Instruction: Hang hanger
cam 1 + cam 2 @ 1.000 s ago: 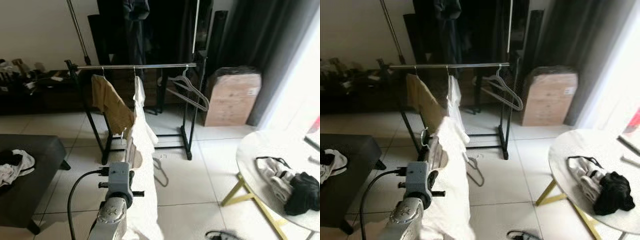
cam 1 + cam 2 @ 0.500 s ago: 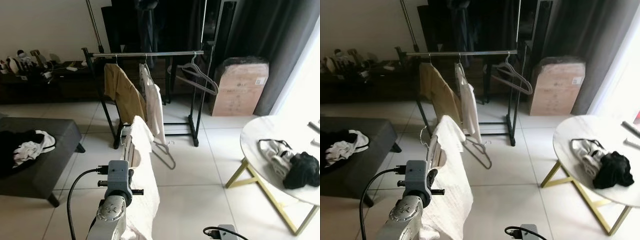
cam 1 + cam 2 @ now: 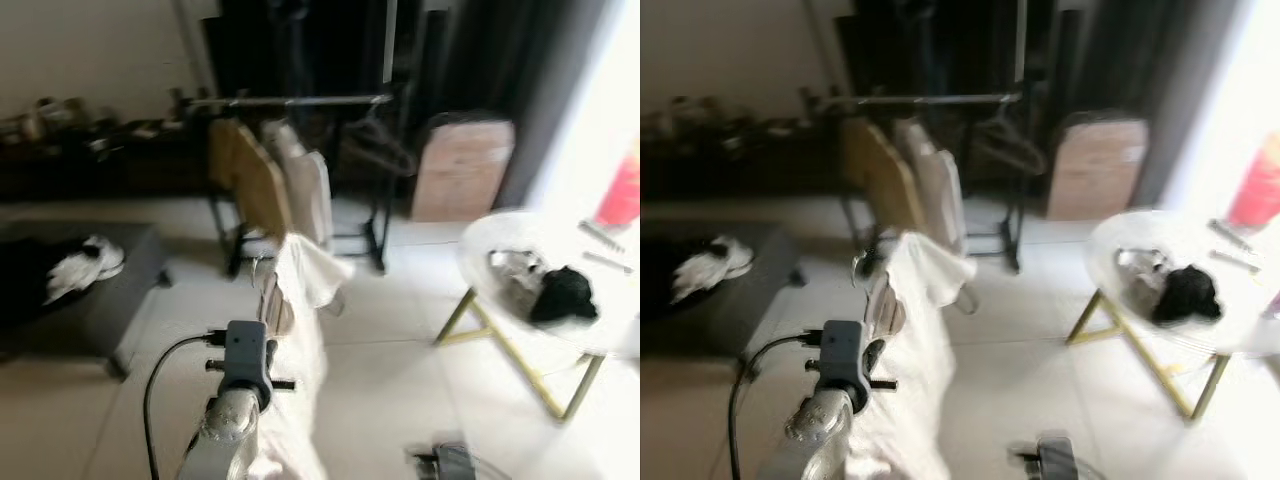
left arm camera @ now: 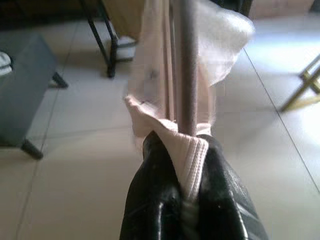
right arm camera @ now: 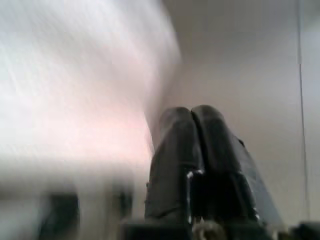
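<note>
Left wrist view: the left gripper (image 4: 187, 165) is clamped on a hanger (image 4: 187, 65) draped with a cream garment (image 4: 165, 85) at frame centre, while in the right wrist view the right gripper (image 5: 192, 117) is pressed closed and empty.

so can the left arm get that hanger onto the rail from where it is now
Probably not yet. The left gripper is shut on the hanger with its cream garment, but open floor separates it from the rail. Free rail shows between the hung clothes and the empty hanger.

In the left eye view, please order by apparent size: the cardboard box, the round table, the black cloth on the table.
1. Round table, largest.
2. Cardboard box, which stands farther from the camera, so its true size against the table's is unsure.
3. Black cloth, clearly smallest.
</note>
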You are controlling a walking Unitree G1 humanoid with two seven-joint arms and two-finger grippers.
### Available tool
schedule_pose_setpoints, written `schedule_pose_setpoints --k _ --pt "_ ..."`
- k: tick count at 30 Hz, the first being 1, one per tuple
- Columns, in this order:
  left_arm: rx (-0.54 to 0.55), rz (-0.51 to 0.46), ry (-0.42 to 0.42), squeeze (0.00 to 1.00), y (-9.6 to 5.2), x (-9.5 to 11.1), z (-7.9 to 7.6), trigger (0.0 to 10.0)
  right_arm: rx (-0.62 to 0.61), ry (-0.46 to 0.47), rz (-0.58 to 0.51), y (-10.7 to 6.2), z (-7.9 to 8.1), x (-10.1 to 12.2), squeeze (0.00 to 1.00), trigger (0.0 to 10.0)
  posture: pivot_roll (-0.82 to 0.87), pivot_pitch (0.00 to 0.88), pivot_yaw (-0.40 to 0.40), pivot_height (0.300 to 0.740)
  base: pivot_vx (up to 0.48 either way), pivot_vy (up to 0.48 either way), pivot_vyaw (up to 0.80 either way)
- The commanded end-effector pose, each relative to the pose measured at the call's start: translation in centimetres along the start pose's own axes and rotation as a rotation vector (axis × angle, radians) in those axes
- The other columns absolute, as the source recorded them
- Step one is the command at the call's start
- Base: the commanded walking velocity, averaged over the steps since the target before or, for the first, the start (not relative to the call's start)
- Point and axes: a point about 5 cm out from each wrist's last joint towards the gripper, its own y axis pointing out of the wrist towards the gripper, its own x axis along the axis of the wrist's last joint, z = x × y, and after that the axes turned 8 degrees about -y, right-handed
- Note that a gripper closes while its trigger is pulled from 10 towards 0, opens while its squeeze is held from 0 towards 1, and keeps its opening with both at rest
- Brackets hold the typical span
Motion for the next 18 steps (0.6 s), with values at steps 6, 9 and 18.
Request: schedule_pose_setpoints --k 6,9,18 --pt "-0.049 -0.005 0.038 0.00 0.1 0.7 -0.6 10.0 0.046 -0.038 -0.278 0.9 0.6 7.0 0.00 10.0 -0.04 0.009 0.033 0.740 0.000 0.000 0.00" --pt "-0.054 0.003 0.046 0.00 0.1 0.6 -0.7 10.0 0.075 -0.056 -0.313 1.0 1.0 7.9 0.00 10.0 -0.04 0.006 0.033 0.740 0.000 0.000 0.00" --pt "-0.150 0.018 0.095 0.00 0.2 0.7 -1.8 10.0 0.281 -0.132 -0.480 -0.2 3.9 11.8 0.00 10.0 -0.04 0.004 0.039 0.740 0.000 0.000 0.00"
